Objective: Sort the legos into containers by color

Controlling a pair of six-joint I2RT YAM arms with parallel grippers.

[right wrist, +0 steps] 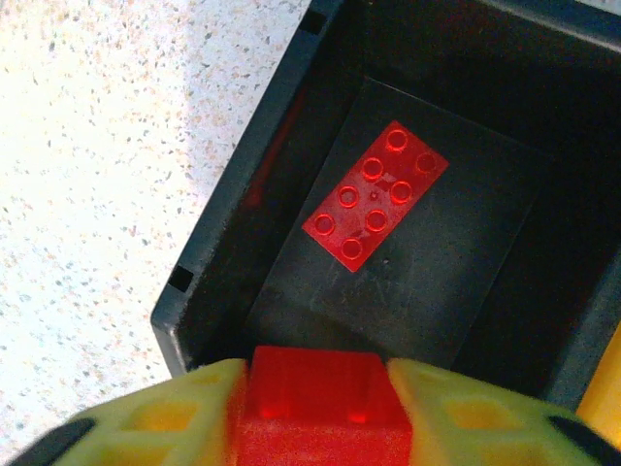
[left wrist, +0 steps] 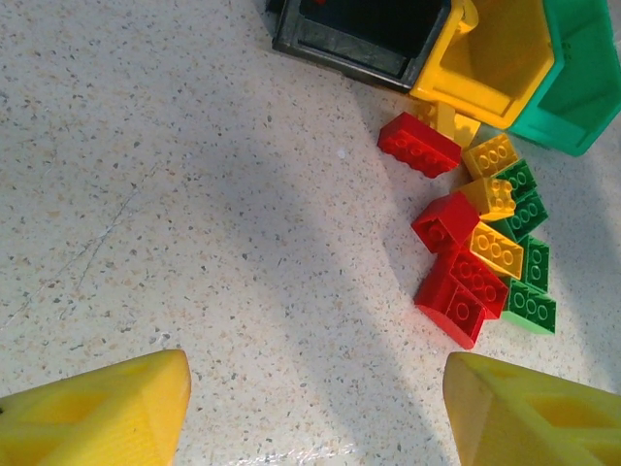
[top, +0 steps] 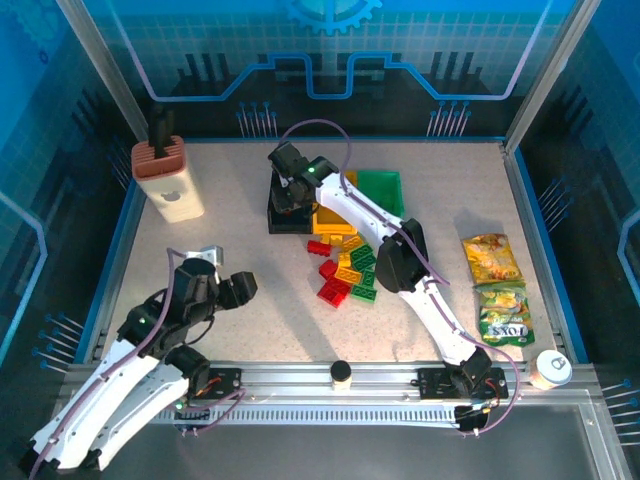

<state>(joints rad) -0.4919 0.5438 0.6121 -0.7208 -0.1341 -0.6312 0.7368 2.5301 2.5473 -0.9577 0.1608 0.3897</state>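
1 red lego (right wrist: 374, 194) lies in the black bin (right wrist: 218, 262); right pincer (right wrist: 315, 403) grasps a second red lego (right wrist: 315, 383) above it, left pincer (left wrist: 315, 408) released. The mid-bench pile (left wrist: 480, 252) is unsorted.

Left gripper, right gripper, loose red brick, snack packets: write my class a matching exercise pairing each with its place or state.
1. left gripper
2. right gripper
3. loose red brick
4. snack packets

A. lying in the black bin
B. near the table's right edge
C. open over bare table
D. above the black bin, clasping the held red brick

Pairs: 1-C; 2-D; 3-A; 4-B
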